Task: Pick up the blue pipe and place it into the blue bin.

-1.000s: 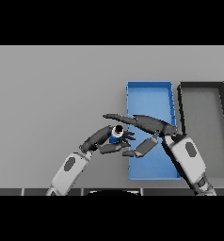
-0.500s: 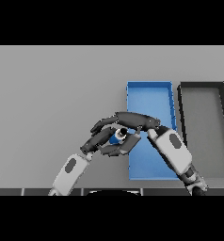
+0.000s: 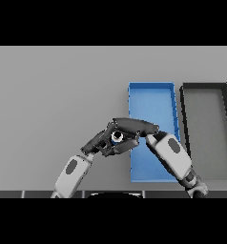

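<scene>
Head view: both hands, left and right, clamp the pipe beside the bin; seemingly rigid, light, slippery, best gripped mid-body

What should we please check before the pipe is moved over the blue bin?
1. Pipe held: ok. The fingers of the left hand and right hand close round it from both sides.
2. Pipe clear of the table: cannot tell, the hands hide its underside.
3. Pipe's place: not ok yet, it sits just left of the blue bin, not over it.
4. Bin room: ok, the visible floor is bare; the right arm covers part of it.
5. Right target: ok, the blue bin is nearer; the black bin lies beyond it on the right.
</scene>
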Robot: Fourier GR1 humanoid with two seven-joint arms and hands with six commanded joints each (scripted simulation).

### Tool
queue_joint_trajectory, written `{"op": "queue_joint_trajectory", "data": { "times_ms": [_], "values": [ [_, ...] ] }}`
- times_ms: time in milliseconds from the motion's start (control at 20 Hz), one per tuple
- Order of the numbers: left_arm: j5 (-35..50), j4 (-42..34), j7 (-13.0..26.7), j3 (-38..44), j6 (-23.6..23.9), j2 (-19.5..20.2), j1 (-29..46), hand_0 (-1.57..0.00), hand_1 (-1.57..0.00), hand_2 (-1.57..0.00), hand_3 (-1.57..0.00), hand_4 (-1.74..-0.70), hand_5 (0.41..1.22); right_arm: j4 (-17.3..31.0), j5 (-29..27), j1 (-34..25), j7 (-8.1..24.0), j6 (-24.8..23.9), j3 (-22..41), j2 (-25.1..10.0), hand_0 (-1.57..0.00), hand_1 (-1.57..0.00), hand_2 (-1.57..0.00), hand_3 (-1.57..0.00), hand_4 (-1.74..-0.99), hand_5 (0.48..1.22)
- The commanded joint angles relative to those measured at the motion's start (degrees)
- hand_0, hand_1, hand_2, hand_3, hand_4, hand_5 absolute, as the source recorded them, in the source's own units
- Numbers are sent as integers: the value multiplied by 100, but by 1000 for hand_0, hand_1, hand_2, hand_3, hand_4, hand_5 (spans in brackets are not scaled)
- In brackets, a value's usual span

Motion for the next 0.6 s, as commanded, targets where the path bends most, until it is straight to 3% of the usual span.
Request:
{"op": "queue_joint_trajectory", "data": {
  "times_ms": [0, 100, 250, 350, 400, 450, 550],
  "values": [
    [-45, -10, -22, 0, 38, -33, 45, -1571, -1571, -1571, -1437, -1722, 1221, -16, 52, -3, -6, 24, -5, -38, -1478, -1478, -1482, -1400, -1692, 1071],
    [-111, -28, 15, 38, 13, -62, -1, -1571, -1571, -1571, -1433, -1728, 1221, -27, 118, 11, -164, -3, -3, -13, -1511, -1511, -1514, -1462, -1710, 1125],
    [-201, -101, -79, 69, 70, -13, 62, -1571, -1571, -1571, -1422, -1731, 1221, -44, 92, 60, -65, -143, 5, 167, -1540, -1540, -1542, -1515, -1725, 1172],
    [-442, -167, -191, 15, 246, 5, 62, -1571, -1571, -1571, -1454, -1724, 1221, -113, 168, 143, -180, -168, -62, 199, -1551, -1551, -1552, -1535, -1731, 1190],
    [-581, -126, -353, 22, 295, 31, 45, -1462, -1342, -1293, -1166, -1599, 1221, -173, 237, 168, -178, -197, -73, 206, -1555, -1555, -1556, -1542, -1733, 1196],
    [-541, -178, -323, 34, 126, 123, 66, -1169, -1073, -1034, -933, -1475, 1221, -125, 240, 113, -144, -180, -109, 207, -1558, -1558, -1559, -1548, -1734, 1201],
    [-591, -115, -285, 55, -197, 200, -6, -748, -687, -662, -596, -1282, 1221, -216, 207, 170, 54, -233, -66, 256, -1563, -1563, -1563, -1556, -1737, 1208]
  ]
}}
